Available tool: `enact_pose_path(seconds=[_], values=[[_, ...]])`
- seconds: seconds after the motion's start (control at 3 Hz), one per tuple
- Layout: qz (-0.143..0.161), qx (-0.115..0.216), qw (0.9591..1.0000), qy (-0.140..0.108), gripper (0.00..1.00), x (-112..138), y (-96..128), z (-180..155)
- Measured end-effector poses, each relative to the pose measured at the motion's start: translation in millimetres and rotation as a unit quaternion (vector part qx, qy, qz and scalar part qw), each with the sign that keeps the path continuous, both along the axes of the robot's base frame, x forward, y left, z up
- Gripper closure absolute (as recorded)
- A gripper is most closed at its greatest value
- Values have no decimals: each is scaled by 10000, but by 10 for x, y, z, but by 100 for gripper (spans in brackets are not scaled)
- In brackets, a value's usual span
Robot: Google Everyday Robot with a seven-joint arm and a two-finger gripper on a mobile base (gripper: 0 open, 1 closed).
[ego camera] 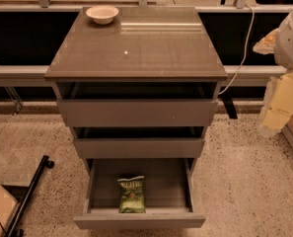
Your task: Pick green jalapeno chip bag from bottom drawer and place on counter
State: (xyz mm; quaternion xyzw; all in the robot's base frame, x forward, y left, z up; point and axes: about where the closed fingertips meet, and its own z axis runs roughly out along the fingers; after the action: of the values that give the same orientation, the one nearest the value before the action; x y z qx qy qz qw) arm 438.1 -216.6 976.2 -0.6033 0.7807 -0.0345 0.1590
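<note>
The green jalapeno chip bag lies flat on the floor of the bottom drawer, near its front panel and a little left of centre. The drawer is pulled fully out. The two drawers above it are each slightly open. The counter is the glossy grey-brown top of the cabinet. My arm's white body shows at the right edge, with the gripper hanging below it, pale yellowish. It is far right of the cabinet, well above the height of the top drawer, and well away from the bag.
A white bowl stands on the counter's back left corner. A white cable runs down behind the cabinet's right side. A black pole lies on the speckled floor at the lower left. A rail and dark panels run behind the cabinet.
</note>
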Motion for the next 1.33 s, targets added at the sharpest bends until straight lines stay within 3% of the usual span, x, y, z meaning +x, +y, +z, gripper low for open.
enact_pose_path(seconds=[0.33, 0.67, 1.0, 1.33], values=[[0, 0, 10000, -2, 0, 0, 0, 1], [-43, 12, 10000, -50, 27, 18, 5, -13], [-332, 91, 9994, 8, 50, 126, -11, -308], [-877, 46, 9960, 174, 73, 311, -66, -797]])
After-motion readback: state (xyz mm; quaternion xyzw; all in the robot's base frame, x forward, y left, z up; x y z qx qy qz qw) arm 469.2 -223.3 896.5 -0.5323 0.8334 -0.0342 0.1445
